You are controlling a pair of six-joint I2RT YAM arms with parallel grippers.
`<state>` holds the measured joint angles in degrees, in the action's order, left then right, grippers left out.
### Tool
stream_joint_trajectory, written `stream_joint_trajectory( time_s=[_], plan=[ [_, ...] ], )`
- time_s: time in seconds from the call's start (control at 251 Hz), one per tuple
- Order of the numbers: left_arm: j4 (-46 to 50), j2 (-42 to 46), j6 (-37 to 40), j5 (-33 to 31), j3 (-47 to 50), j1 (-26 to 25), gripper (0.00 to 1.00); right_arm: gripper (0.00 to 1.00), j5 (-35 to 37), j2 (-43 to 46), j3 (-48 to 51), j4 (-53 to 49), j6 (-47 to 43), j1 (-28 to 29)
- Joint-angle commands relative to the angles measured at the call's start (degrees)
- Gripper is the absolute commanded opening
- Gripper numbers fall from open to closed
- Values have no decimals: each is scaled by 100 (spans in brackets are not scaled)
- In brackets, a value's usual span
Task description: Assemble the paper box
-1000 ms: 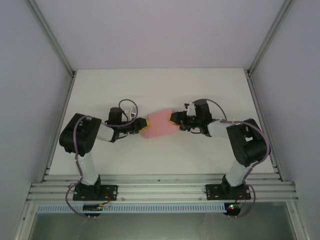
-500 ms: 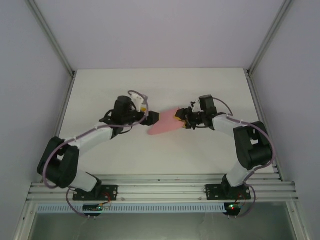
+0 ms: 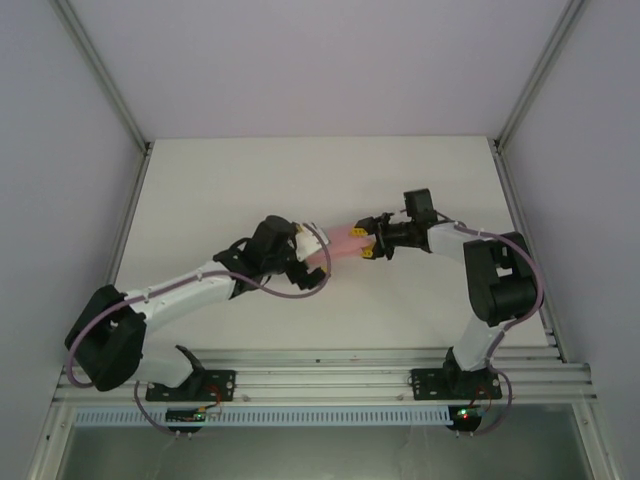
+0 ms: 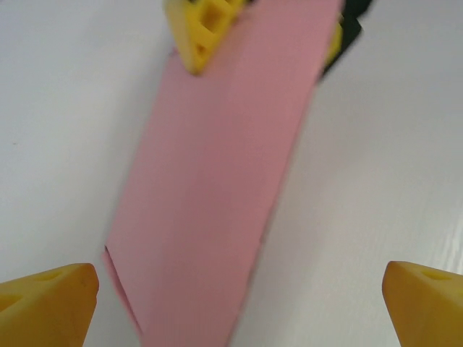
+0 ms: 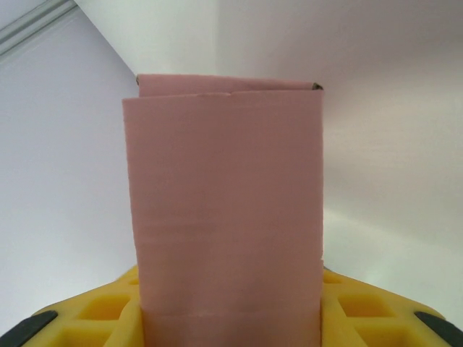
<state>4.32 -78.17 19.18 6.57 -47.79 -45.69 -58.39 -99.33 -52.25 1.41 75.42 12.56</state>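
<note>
The paper box (image 3: 345,242) is a pale pink folded card piece held just above the middle of the white table. My right gripper (image 3: 366,245) is shut on its right end. In the right wrist view the paper box (image 5: 228,210) rises straight up from between the yellow fingers (image 5: 101,311). My left gripper (image 3: 318,255) stands wide open at the box's left end. In the left wrist view its yellow fingertips (image 4: 51,300) are far apart, the paper box (image 4: 224,166) runs between them without touching, and the right gripper's yellow finger (image 4: 202,29) clamps the far end.
The white table (image 3: 250,180) stretches behind and to both sides of the arms. Pale enclosure walls with metal posts (image 3: 100,80) bound it. An aluminium rail (image 3: 320,380) carrying the arm bases runs along the near edge.
My left gripper has let go of the box's left end and opened wide, and its arm has stretched out to the right. The right gripper has turned the box narrower and shifted it right.
</note>
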Motion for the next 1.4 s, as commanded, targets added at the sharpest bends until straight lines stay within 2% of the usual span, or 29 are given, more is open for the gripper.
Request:
stream_joint_trajectory(
  time_s=[0.0, 0.148, 0.407, 0.495, 0.631, 0.734, 0.826, 0.878, 0.922, 0.958, 1.014, 1.145, 1.321, 1.397],
  plan=[
    [518, -37, 602, -205, -292, 0, 100, 36, -310, 37, -173, -252, 167, -94],
    [-11, 13, 816, -556, -37, 3, 100, 36, -382, 71, -163, -343, 159, -100],
    [199, -408, 1173, -421, -363, 2, 100, 36, -587, 185, 107, 749, 1127, -16],
    [363, -629, 1216, -381, -575, -5, 100, 36, -612, 220, 101, 861, 1247, 37],
    [52, -719, 1220, -550, -613, -1, 100, 37, -664, 262, 119, 841, 1243, 109],
    [-142, -615, 1290, -486, -515, 3, 93, 39, -755, 290, 208, 903, 1258, 119],
    [-81, -603, 1393, -545, -494, 13, 81, 39, -731, 335, 246, 978, 1301, 117],
    [-20, -625, 1412, -576, -514, 25, 70, 39, -700, 366, 250, 956, 1300, 131],
    [-1, -625, 1436, -610, -506, 35, 69, 40, -700, 387, 261, 974, 1291, 159],
    [-16, -638, 1461, -626, -506, 47, 62, 41, -713, 402, 269, 983, 1308, 167],
    [-75, -629, 1467, -663, -482, 69, 61, 41, -742, 444, 269, 984, 1303, 170],
    [-148, -596, 1471, -692, -475, 105, 50, 42, -735, 525, 346, 989, 1311, 178],
    [-144, -567, 1484, -673, -493, 105, 40, 62, -690, 603, 339, 989, 1363, 207],
    [-108, -559, 1500, -672, -499, 113, 39, 70, -638, 668, 344, 917, 1343, 197]
  ],
)
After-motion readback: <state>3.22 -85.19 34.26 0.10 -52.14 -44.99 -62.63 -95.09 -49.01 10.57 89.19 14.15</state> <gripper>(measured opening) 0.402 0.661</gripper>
